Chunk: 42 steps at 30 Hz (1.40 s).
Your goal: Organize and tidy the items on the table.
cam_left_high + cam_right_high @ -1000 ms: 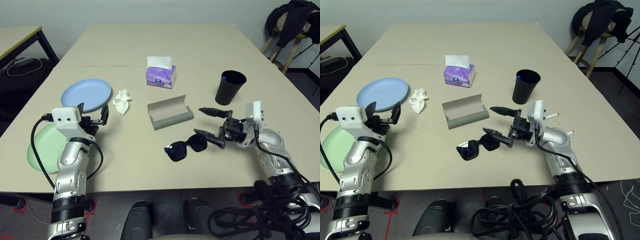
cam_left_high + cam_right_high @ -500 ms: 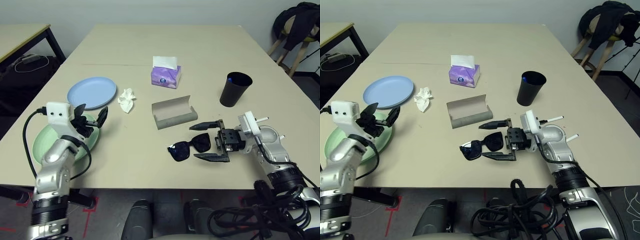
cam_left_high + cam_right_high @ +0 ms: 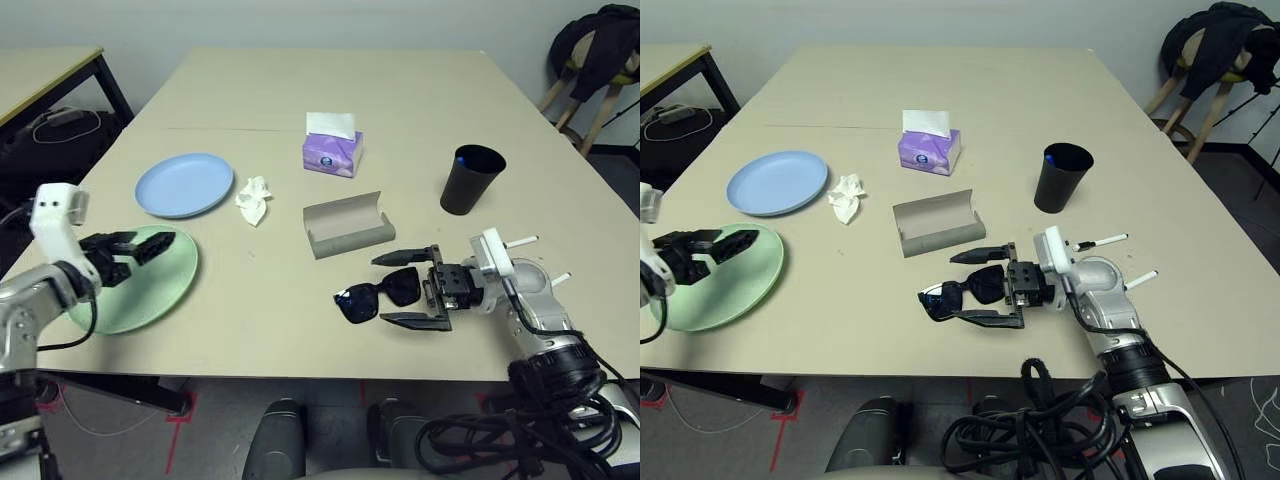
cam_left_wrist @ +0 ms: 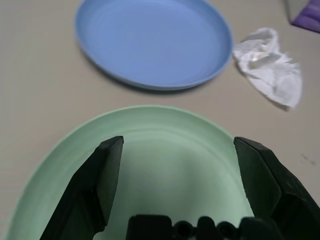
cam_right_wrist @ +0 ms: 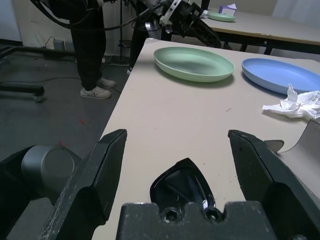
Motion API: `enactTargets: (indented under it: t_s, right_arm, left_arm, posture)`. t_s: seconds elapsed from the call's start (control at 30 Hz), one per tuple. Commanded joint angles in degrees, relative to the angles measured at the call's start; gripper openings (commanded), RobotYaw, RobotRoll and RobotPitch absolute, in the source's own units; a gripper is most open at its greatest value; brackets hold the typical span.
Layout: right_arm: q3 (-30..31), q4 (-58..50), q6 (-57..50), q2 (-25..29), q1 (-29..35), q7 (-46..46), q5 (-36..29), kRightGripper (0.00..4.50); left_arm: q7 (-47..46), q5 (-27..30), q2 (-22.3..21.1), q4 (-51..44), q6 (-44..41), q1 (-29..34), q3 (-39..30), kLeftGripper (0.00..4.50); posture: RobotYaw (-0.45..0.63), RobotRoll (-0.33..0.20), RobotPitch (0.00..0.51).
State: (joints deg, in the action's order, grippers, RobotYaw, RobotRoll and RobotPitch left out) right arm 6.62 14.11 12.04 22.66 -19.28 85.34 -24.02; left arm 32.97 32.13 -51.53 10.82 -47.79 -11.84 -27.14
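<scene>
Since nothing has been put together yet, I think most of the tidying is still to do. On the bench [image 3: 270,345], the green plate [image 3: 168,285] is at the middle left of the frame, and my left tool [image 3: 160,246] is over it with its fingers wide apart and empty. Near it, a bit higher up, is the blue plate [image 3: 184,186], with the crumpled tissue [image 3: 253,201] just beside it. The tissue box [image 3: 332,154] is near the top middle. The glasses case [image 3: 347,226] lies open in the middle, and the sunglasses [image 3: 357,301] are below it, outside. My right tool [image 3: 378,289] has its fingers apart around one end of them, not squeezing. The black cup [image 3: 471,180] stands at the upper right. The plates look ready to stack, and the sunglasses should go in the case.
</scene>
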Motion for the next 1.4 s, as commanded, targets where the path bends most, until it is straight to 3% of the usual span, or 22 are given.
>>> enactTargets:
  t_s: [0.03, 0.3, 0.63, 0.73, 1.07, 1.4]
  right_arm:
    - [0.4, -1.6, -0.8, 0.2, 0.6, -0.5, -0.4, 4.46]
    - [0.3, -2.6, -1.5, -0.1, 1.3, -1.7, -0.5, 4.46]
    - [0.1, -2.8, -1.7, 0.3, 1.5, -2.6, -0.2, 4.46]
    - [0.0, -2.9, -1.9, 0.4, 1.5, -2.9, -0.2, 4.5]
    - [0.0, -2.9, -1.8, 0.4, 1.1, -3.7, -0.1, 4.5]
    - [0.1, -3.0, -1.7, 0.4, 1.2, -4.5, 0.1, 4.5]
  left_arm:
    - [-0.7, -4.0, -3.3, 7.1, 2.8, -1.3, -0.9, 4.5]
    - [0.1, -9.4, -6.6, 15.8, 7.6, -1.6, 0.2, 4.5]
    - [-0.9, -9.8, -4.5, 17.4, 4.9, -0.9, -0.6, 4.5]
    - [-0.2, -9.8, -4.6, 17.2, 3.8, -0.3, -0.4, 3.85]
    - [2.7, -10.1, -5.0, 16.2, 0.7, 2.0, 0.3, 0.02]
    - [3.3, -9.8, -4.6, 15.3, -0.3, 2.5, -0.3, 0.02]
  posture:
    - [0.17, 0.0, 0.054]
    - [0.17, 0.0, 0.057]
    - [0.16, 0.0, 0.062]
    - [0.16, 0.0, 0.063]
    - [0.16, 0.0, 0.062]
    - [0.15, 0.0, 0.063]
